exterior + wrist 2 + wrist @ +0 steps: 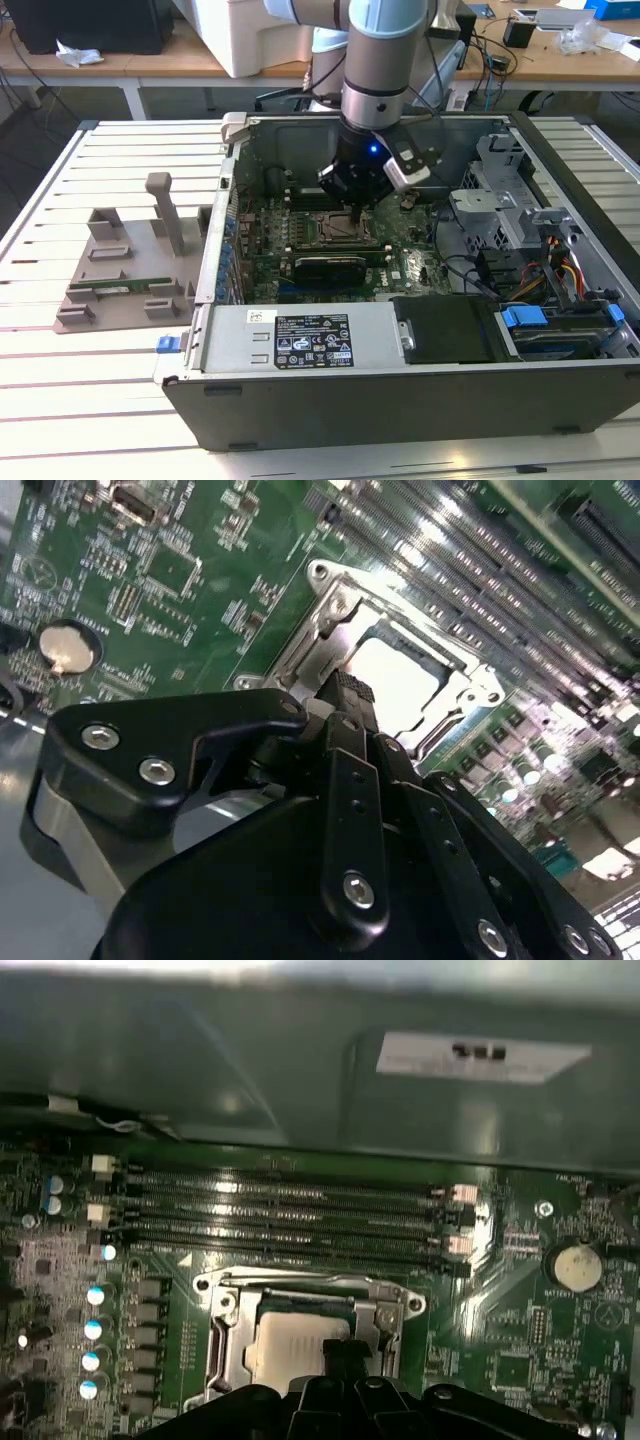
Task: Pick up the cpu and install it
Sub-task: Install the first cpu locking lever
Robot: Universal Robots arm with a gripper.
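Down inside the open computer case hangs my claw, right above the cpu socket on the green motherboard. Its black fingers sit drawn close together, with only a slim gap between their tips in the second wrist view; they pinch nothing. Directly beneath my fingertips lies the cpu, its pale, shiny top sitting flat within the silver metal frame of the socket. In the first wrist view the cpu shows just ahead of my claw, and the tips overlap its near edge; I cannot say whether they touch it.

Beyond the socket, farther from my claw, run several long memory slots side by side. Off to one side of me sits a round coin battery on the board, and a row of small capacitors stands on the opposite side of the socket. In the exterior view a black card lies just past the socket, toward the camera. The case rests on a slatted white table, and well away from my claw, toward the exterior view's left, a grey holder tray carries a narrow green memory stick.
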